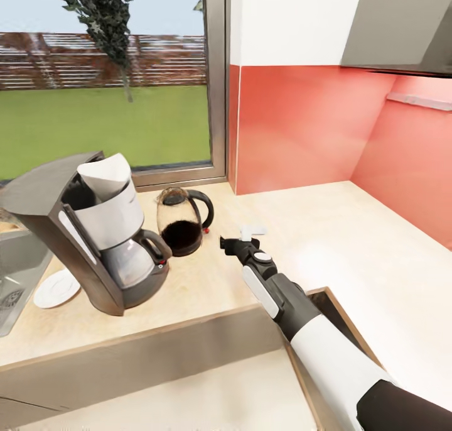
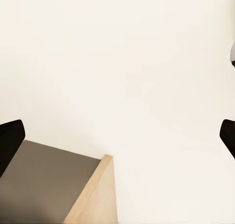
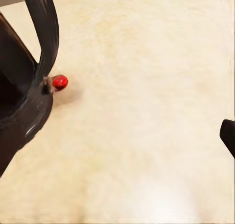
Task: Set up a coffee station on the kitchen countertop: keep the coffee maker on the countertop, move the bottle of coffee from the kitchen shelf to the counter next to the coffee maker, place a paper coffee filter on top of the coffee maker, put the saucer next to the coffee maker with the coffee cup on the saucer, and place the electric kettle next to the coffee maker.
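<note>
The dark grey coffee maker (image 1: 94, 242) stands on the beige countertop (image 1: 351, 242) at the left, with a whitish paper coffee filter (image 1: 108, 173) sitting in its top. Just to its right stands the smoky glass electric kettle (image 1: 182, 221), whose handle and red switch fill one side of the right wrist view (image 3: 27, 97). A white saucer (image 1: 56, 288) lies bare on the coffee maker's left. My right gripper (image 1: 238, 236) hovers open a little to the right of the kettle, holding nothing. My left gripper (image 2: 117, 141) is open and empty. The bottle of coffee, coffee cup and kitchen shelf are out of view.
A grey sink (image 1: 16, 274) sits at the far left beside the saucer. A window (image 1: 107, 85) and a red backsplash (image 1: 301, 123) close the back, and a range hood (image 1: 402, 22) hangs at the upper right. A wooden edge (image 1: 157, 337) runs below the counter.
</note>
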Robot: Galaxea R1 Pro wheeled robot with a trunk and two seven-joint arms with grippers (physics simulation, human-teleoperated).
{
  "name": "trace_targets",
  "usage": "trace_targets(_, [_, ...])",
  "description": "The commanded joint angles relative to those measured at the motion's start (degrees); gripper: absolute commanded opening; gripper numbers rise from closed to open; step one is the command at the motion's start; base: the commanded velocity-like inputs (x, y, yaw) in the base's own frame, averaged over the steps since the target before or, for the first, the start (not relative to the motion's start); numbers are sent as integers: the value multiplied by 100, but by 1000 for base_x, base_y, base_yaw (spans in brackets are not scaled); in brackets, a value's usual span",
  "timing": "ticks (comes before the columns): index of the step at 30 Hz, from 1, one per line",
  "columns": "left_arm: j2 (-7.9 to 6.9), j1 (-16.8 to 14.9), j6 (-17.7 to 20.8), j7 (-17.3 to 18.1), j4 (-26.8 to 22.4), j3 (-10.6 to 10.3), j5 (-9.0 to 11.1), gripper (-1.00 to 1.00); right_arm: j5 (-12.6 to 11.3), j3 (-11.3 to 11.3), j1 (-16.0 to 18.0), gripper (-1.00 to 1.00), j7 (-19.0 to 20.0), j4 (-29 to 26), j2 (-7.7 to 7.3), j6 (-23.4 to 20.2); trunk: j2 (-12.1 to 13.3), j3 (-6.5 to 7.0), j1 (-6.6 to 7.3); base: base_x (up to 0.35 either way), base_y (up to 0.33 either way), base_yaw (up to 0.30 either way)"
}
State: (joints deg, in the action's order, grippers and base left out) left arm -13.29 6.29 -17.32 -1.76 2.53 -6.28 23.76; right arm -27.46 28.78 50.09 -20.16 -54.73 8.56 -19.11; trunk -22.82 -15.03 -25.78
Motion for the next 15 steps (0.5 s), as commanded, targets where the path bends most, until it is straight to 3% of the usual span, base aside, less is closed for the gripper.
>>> trace_targets(1, [-2, -3, -26, -16, 4, -45, 23, 100, -49, 19, 4, 100, -49, -6, -3, -14, -11, -9, 0, -280, -170, 0])
trace_targets(7, [-43, -5, -88, 29, -27, -28, 21, 100, -44, 53, -171, 100, -44, -3, 2, -14, -11, -9, 0, -280, -171, 0])
trace_targets(9, [-55, -5, -112, 36, -34, -25, 22, 100, -42, 205, -256, 100, -42, -6, 4, -14, -11, -9, 0, -280, -170, 0])
trace_targets(13, [-66, -17, -150, 42, -49, -23, 23, 100, -38, 871, -390, 100, -62, -10, 2, 21, -11, -9, 0, -281, -170, 0])
trace_targets(15, [-67, -23, -162, 43, -57, -22, 23, 100, -39, 1056, -443, 100, -73, -12, -1, 89, -11, -9, 0, -281, -169, 0])
